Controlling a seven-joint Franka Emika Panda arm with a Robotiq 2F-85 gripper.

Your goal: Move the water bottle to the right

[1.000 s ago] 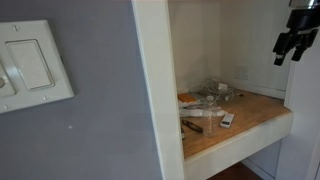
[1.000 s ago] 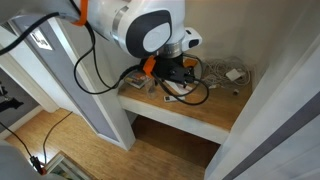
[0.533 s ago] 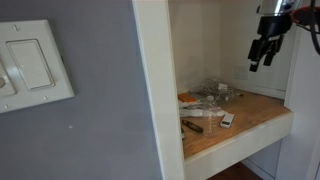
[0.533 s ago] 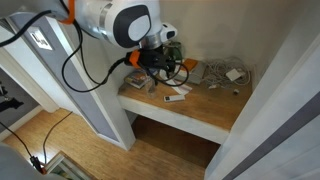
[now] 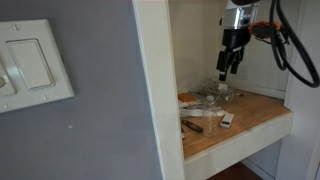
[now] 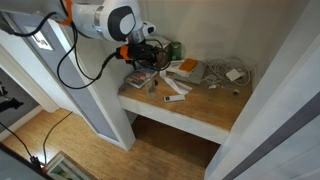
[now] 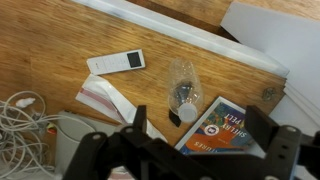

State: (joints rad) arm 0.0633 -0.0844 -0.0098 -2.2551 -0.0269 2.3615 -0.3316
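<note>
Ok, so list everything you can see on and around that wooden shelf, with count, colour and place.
small clear plastic water bottle: one, see-through, mid-shelf between remote and book.
slim white remote control: one, white, flat on the shelf.
glossy paperback book: one, multicoloured cover, flat beside the bottle.
red-striped white cloth or paper: one, near the remote.
tangled white cables: one bundle, at the frame edge in the wrist view.
light wooden shelf: one, tan.
white wall switch plate: one, on the grey wall.
white robot arm: one, orange trim.
black gripper: one, open, above the bottle.
</note>
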